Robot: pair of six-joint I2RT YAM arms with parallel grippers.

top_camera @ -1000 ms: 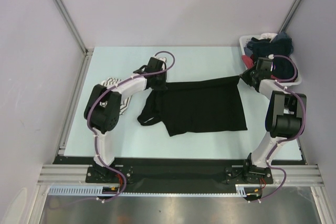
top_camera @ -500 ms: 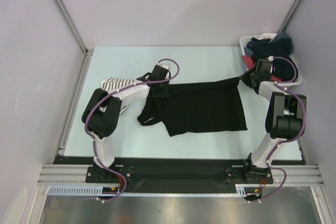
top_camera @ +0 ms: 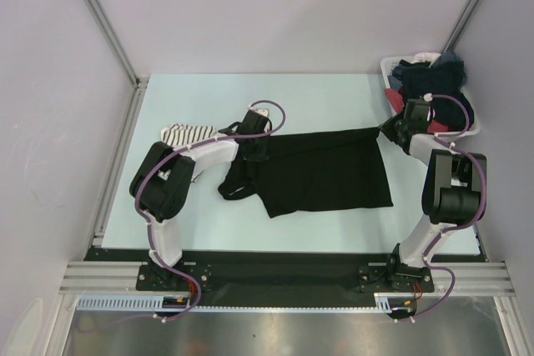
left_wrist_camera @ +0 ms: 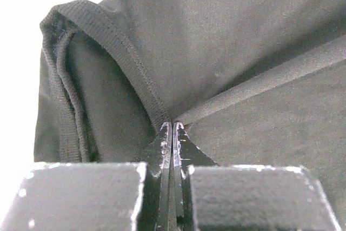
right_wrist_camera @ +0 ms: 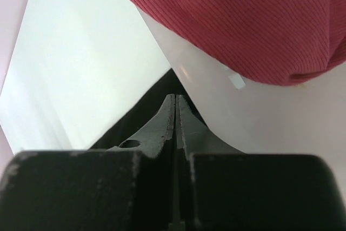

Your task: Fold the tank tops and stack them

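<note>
The plain black tank top (top_camera: 321, 174) lies spread flat mid-table. My left gripper (top_camera: 254, 152) is shut on its left end, by the ribbed armhole edge (left_wrist_camera: 116, 52); in the left wrist view the gripper (left_wrist_camera: 173, 125) pinches a crease of black fabric (left_wrist_camera: 254, 41). At the far right corner of the black top my right gripper (top_camera: 386, 129) is shut on the cloth, and the right wrist view shows its tips (right_wrist_camera: 174, 97) closed over a black edge (right_wrist_camera: 143, 114). The striped tank top (top_camera: 188, 133) lies bunched to the left, partly under the left arm.
A white basket (top_camera: 389, 67) heaped with dark and red clothes stands at the back right, right beside the right gripper. Its wall (right_wrist_camera: 248, 117) and a red ribbed cloth (right_wrist_camera: 243, 20) take up the upper and right part of the right wrist view. Metal frame posts stand at the table's back corners.
My left gripper has come toward the near side over the black top's left end, uncovering more of the striped top. The right gripper has shifted only slightly.
</note>
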